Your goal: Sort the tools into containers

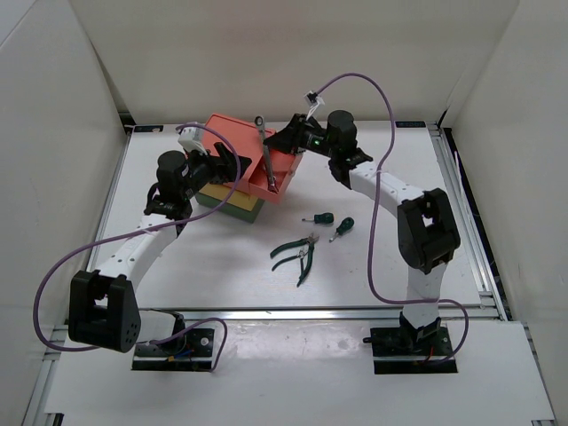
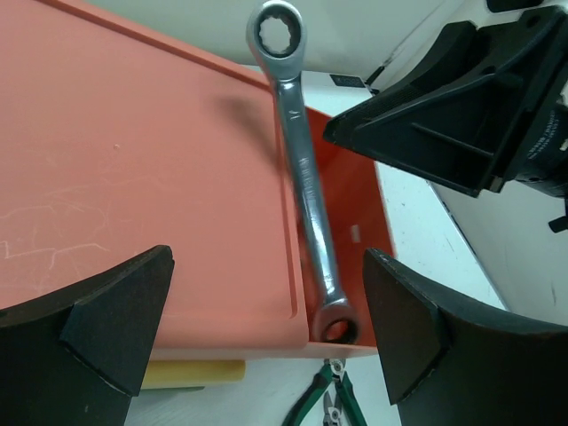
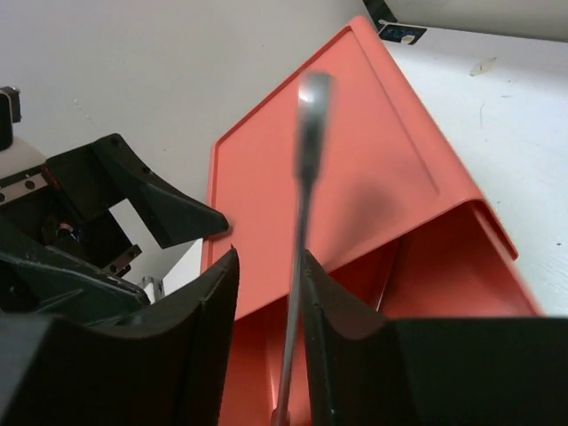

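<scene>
1. the wrench [image 2: 306, 191] leans steeply in the open red drawer [image 1: 286, 169], low end inside and ring end up. it sits just left of the right hand [image 3: 269, 262], the nearer one, whose jaws are parted with no grip.
2. the left hand [image 2: 266, 275] is wide open and empty beside the stack [image 1: 240, 209].
3. count: one wrench seen, two screwdrivers [image 1: 318, 218] and two pliers [image 1: 293, 250] on the table [image 1: 222, 266], three drawers.

Silver metal ring wrench [image 2: 306, 177]: leaning tilted, lower end sitting inside salmon-red square box drawer [image 2: 359, 191]. Left gripper [image 2: 268, 266]: hanging wide open. Dark-green-handled pliers [image 2: 324, 404]: lying below.
</scene>
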`<move>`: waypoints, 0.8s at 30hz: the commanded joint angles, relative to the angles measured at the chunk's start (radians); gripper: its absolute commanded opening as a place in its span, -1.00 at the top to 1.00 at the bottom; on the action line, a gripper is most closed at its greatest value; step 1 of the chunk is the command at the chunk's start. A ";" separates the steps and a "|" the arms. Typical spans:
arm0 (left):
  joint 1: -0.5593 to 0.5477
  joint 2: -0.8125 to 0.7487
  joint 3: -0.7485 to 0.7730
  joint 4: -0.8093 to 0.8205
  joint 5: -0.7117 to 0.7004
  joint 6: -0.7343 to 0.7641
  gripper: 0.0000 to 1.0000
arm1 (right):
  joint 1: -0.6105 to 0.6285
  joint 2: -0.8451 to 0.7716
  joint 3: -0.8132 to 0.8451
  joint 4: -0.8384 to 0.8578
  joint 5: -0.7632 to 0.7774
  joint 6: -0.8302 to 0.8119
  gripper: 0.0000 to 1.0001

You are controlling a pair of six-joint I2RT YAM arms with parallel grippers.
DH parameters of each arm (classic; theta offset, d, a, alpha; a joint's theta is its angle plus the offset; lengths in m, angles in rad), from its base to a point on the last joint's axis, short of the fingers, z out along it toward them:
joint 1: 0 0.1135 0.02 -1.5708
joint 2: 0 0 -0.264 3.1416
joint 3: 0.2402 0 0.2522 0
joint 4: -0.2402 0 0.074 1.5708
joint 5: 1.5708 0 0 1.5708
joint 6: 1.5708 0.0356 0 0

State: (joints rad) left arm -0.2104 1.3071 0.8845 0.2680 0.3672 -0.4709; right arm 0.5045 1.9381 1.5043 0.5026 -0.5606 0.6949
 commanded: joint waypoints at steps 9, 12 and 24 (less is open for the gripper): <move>0.011 0.000 -0.007 -0.131 -0.002 -0.005 -0.98 | -0.007 -0.002 0.170 -0.085 -0.029 -0.084 -0.10; 0.009 0.000 -0.007 -0.133 0.001 -0.006 -0.98 | -0.021 0.004 0.226 -0.162 -0.009 -0.142 -0.13; 0.009 0.015 -0.007 -0.133 -0.001 -0.006 -0.98 | -0.106 -0.064 0.197 -0.424 0.303 -0.308 -0.22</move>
State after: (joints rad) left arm -0.2054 1.3060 0.8856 0.2623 0.3656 -0.4713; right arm 0.4232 1.9377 1.7069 0.1806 -0.4019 0.4709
